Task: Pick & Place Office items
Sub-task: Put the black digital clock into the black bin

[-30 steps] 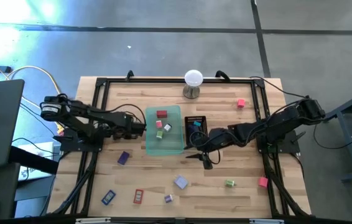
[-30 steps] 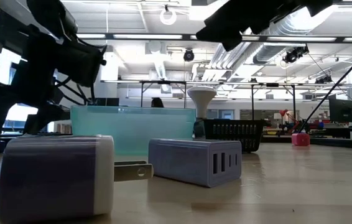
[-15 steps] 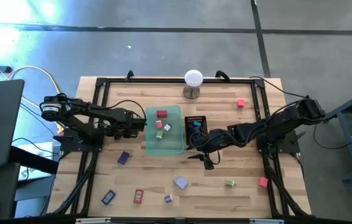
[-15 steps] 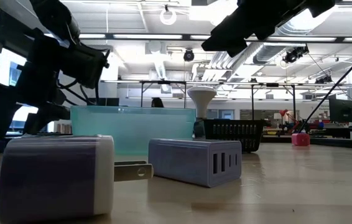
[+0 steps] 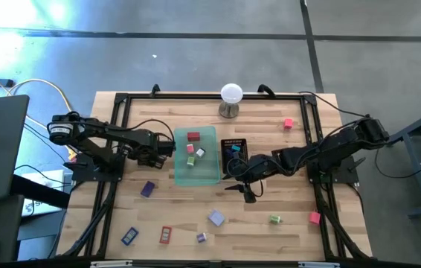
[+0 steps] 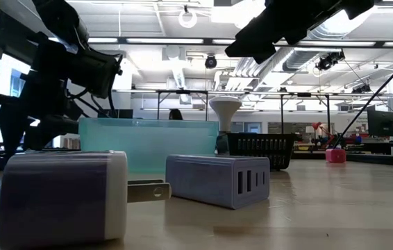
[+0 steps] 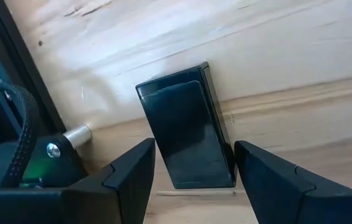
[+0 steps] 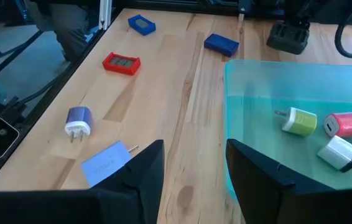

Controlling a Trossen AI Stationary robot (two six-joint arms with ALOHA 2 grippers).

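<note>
A flat black rectangular item (image 7: 187, 127) lies on the wooden table (image 5: 270, 234), just left of the translucent green tray (image 5: 209, 177). Its long axis runs between the left gripper's (image 7: 191, 177) fingers, which stand apart on either side of its near end without visibly touching it. The right gripper (image 8: 191, 168) hovers beside the black mesh tray (image 5: 240, 143), fingers apart, holding nothing.
</note>
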